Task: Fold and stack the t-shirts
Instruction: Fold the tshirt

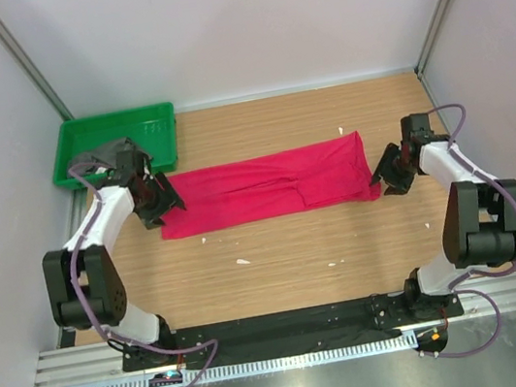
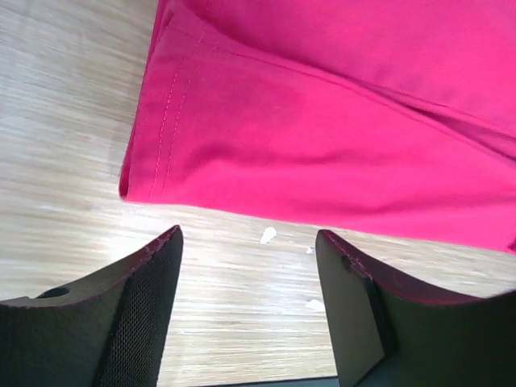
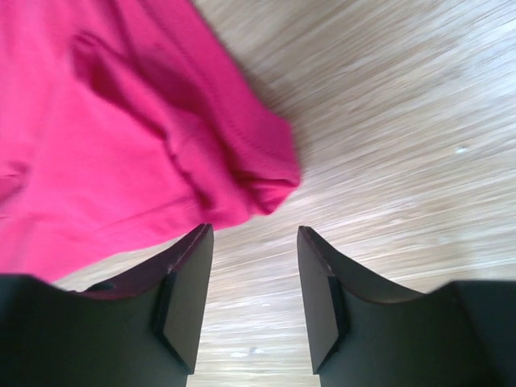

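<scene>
Top external view: red t-shirt (image 1: 271,184) lies as a narrow band on the table (image 1: 296,246), long axis running left to right, between the two arms. Left gripper (image 1: 164,208) sits at the band's left short end, right gripper (image 1: 385,178) at its right short end; each arm is nearest its own end. Both claws are spread wide with nothing between the fingers. Left wrist view: hemmed corner lies just ahead of the fingertips, not touching, cloth extending away and to the right. Right wrist view: a bunched corner lies just ahead, offset toward the left finger. Grey t-shirt (image 1: 100,159) is heaped in the green tray (image 1: 158,121), behind the left arm. Judgement: next fold runs across the long axis, so each claw need only advance onto its own end.
</scene>
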